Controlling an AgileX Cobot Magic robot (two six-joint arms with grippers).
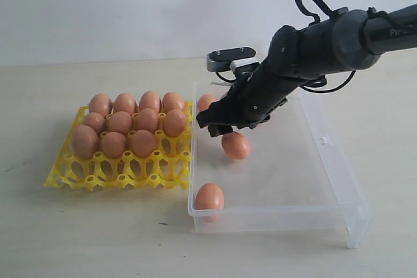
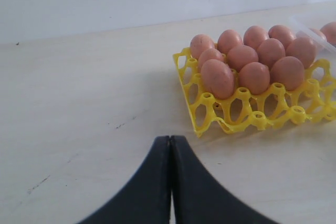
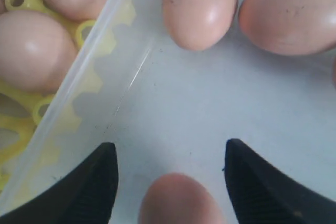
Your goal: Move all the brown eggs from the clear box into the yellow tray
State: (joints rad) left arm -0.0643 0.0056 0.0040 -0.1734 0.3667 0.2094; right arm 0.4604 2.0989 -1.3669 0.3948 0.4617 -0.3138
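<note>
Eleven brown eggs sit in the yellow tray on the left, filling its far three rows except one cell at the right end of the third; the nearest row of cells is empty. The clear box lies just right of the tray, its left wall against the tray's edge. More eggs show inside the box, three of them along its left side: one in the far left corner, one in the near left corner, and one between them, directly under the right gripper.

That gripper reaches in from the right over the box with its jaws spread wide. In its wrist view an egg lies between the fingers with floor showing on either side, so nothing is pinched.

The left gripper hangs over the bare table left of the tray, fingers pressed together and holding nothing.
</note>
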